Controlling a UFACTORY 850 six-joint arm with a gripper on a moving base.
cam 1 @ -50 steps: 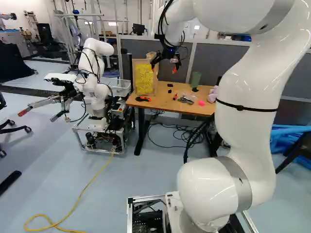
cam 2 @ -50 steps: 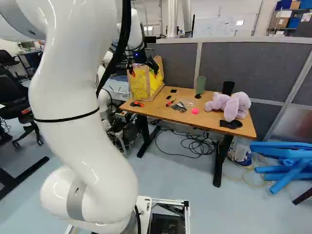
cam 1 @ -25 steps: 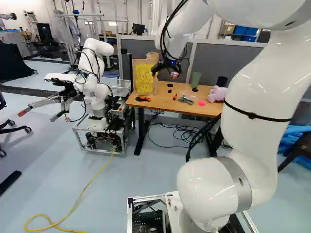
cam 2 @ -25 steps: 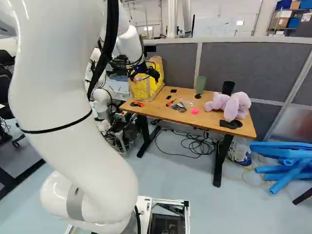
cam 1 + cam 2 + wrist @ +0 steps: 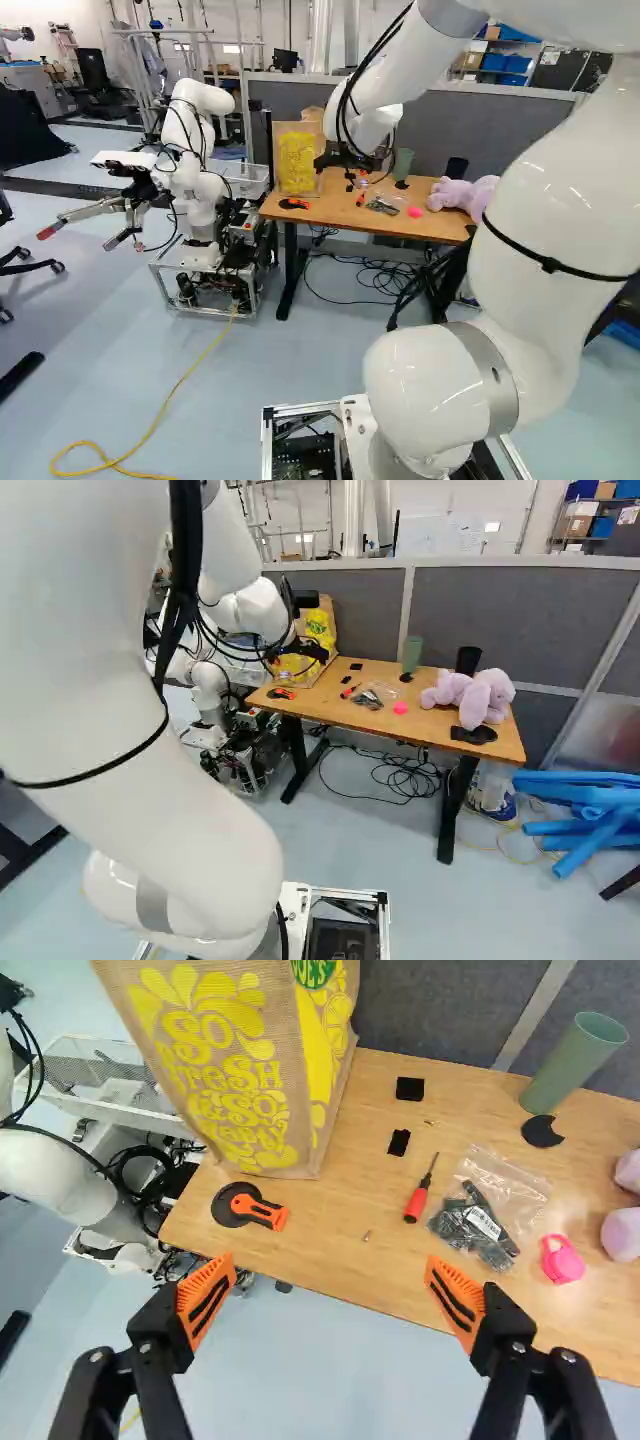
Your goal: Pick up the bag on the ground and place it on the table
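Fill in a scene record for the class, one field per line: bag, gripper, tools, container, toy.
bag: tan woven bag with yellow print, upright on the brown wooden table, near one end
gripper: black two-finger gripper with orange pads, open, holding nothing
tools: round black-and-orange tool beside the bag; red-handled screwdriver lying by a clear plastic pouch of dark parts
container: green tapered cup
toy: lilac plush toy

The wrist view cuts off the bag's (image 5: 215, 1075) top, far left on the table (image 5: 330, 1245), and the plush (image 5: 622, 1233), right. Both base views crop the arm (image 5: 515, 335), which partly hides the bag.
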